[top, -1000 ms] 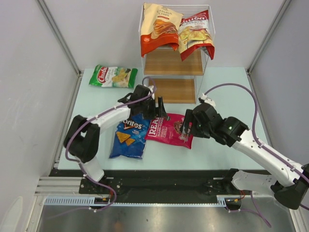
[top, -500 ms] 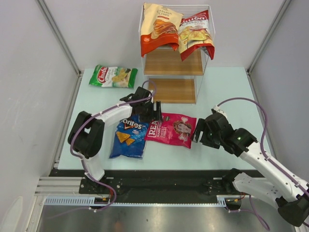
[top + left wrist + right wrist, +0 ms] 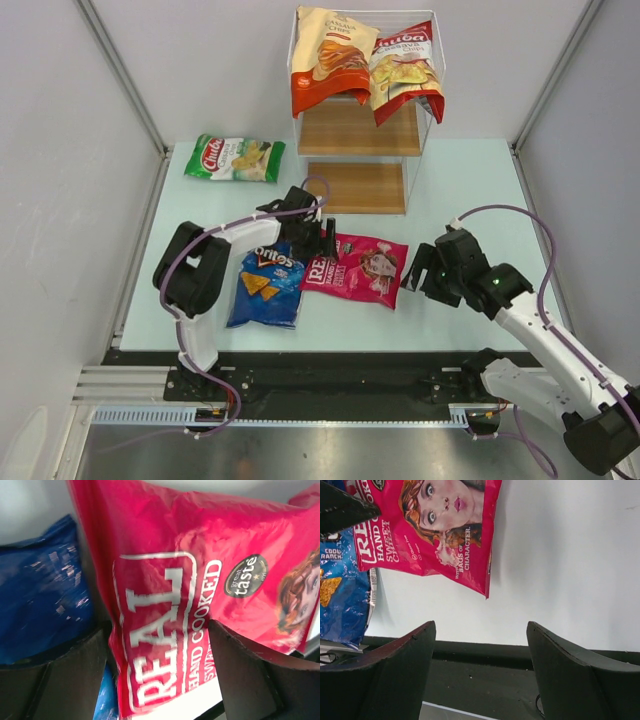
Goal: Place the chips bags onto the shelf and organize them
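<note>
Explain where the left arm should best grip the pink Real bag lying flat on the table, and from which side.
Probably its logo end, from above. The pink Real bag lies flat, so only a pinch on a raised, puffed end seems workable, and the open left gripper straddles that end, beside the blue Doritos bag.

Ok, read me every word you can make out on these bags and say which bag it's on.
"REAL HAND COOKED", "great taste": pink bag.
"BAGS OF CHARACTER": same bag, right wrist view.
"COOL RANCH": blue Doritos bag.
"Chuba": green bag, and red bag on the shelf.
Orange-and-cream bag: print too small to read.
</note>
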